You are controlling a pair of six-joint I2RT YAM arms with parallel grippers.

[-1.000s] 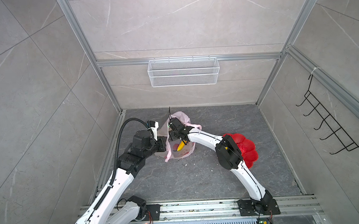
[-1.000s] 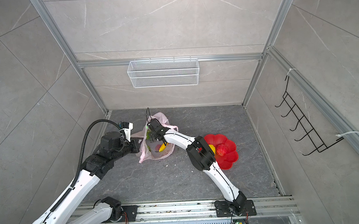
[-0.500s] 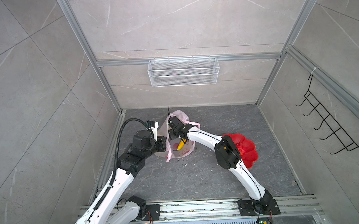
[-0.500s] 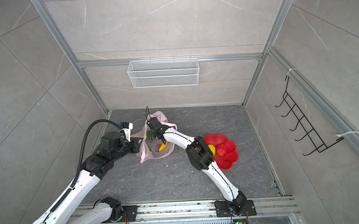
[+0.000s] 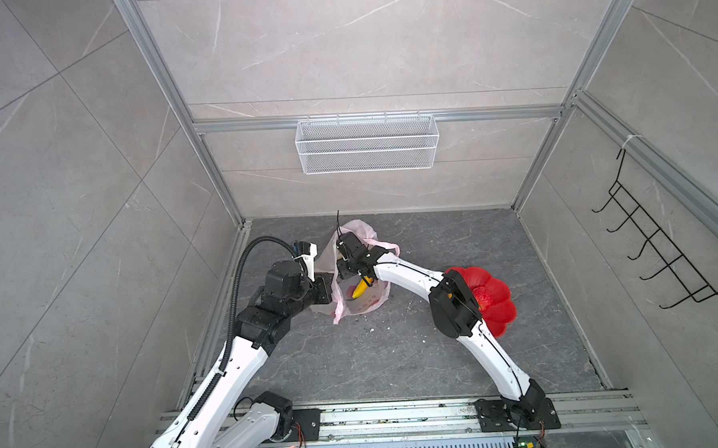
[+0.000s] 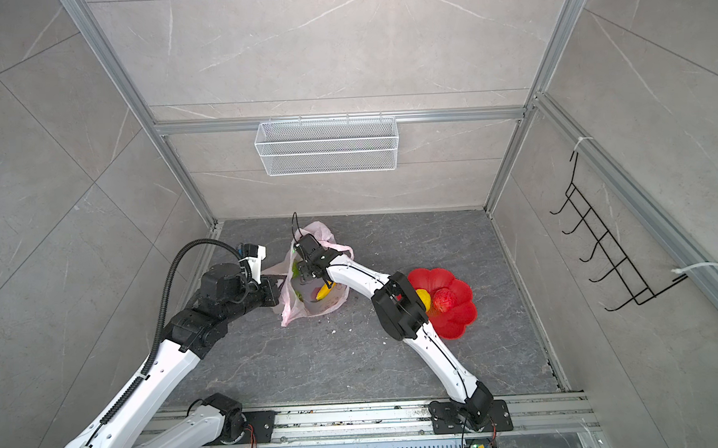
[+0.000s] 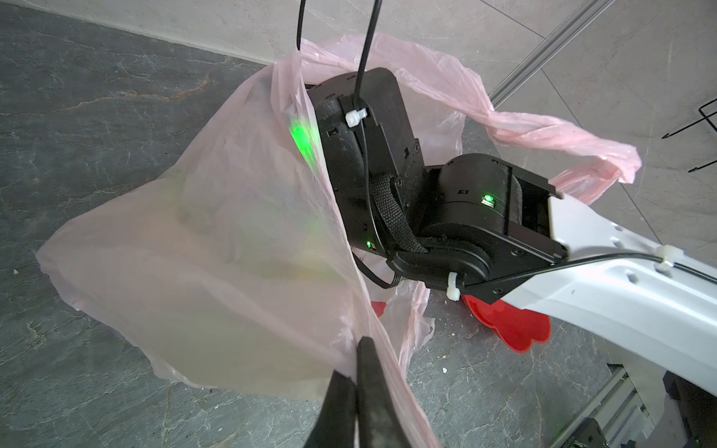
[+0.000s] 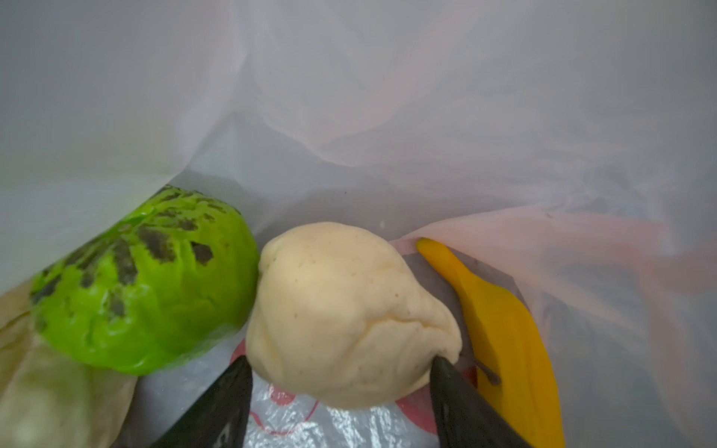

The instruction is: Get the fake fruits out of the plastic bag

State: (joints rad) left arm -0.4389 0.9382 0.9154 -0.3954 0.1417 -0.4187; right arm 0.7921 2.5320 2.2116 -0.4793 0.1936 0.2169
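The left hand [image 7: 355,372] pinches the rim of the plastic bag [image 7: 217,271]. Inside the bag, the right hand [image 8: 340,362] is spread either side of a cream lump [image 8: 349,302], between a green ball [image 8: 147,287] and the banana [image 8: 504,329]

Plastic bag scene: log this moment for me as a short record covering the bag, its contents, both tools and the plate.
bag: plastic bag on the grey surface, mouth open
left tool: left tool shut on the bag's edge
right tool: right tool inside the bag, jaws on either side of the cream lump; firm grip not clear
seen in bag: cream lump, green fruit, banana
plate: red plate beside the bag, holding a yellow fruit and a red fruit
task state: unfinished, fruits remain in the bag
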